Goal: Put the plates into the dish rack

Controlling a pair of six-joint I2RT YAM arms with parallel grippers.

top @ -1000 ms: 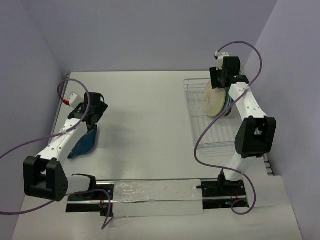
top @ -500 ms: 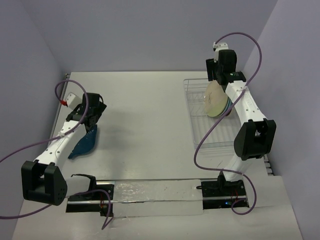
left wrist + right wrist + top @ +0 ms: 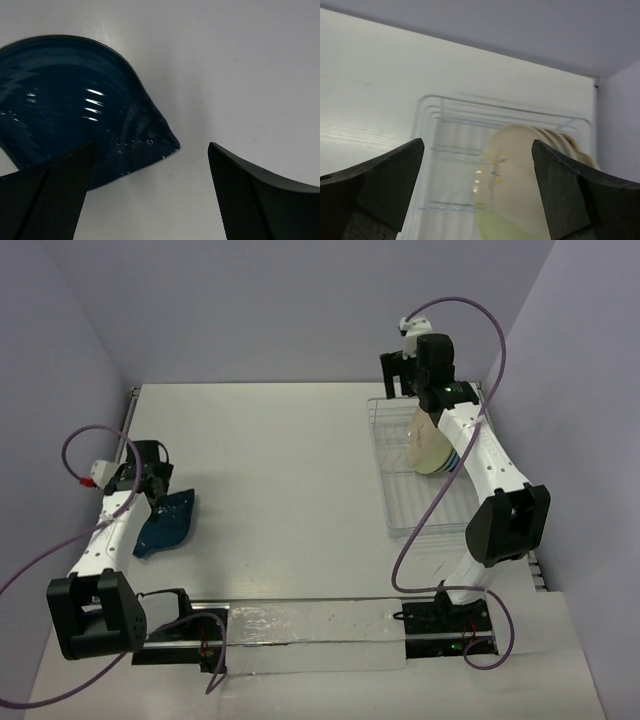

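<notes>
Top external view: white wire dish rack (image 3: 395, 515), clear tray base. Round cream plates (image 3: 437, 445) stand on edge in rack's far half. Glossy dark blue plate (image 3: 165, 522) lies on matte white table (image 3: 280, 470), far left of rack. Right gripper (image 3: 477, 144) above rack's far end, jaws wide, empty. Left gripper (image 3: 152, 147) over blue plate, jaws wide, gripping nothing

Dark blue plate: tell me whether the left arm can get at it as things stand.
Probably yes: the left fingers hang open just above the edge of the dark blue plate, and nothing on the table lies between them.
</notes>
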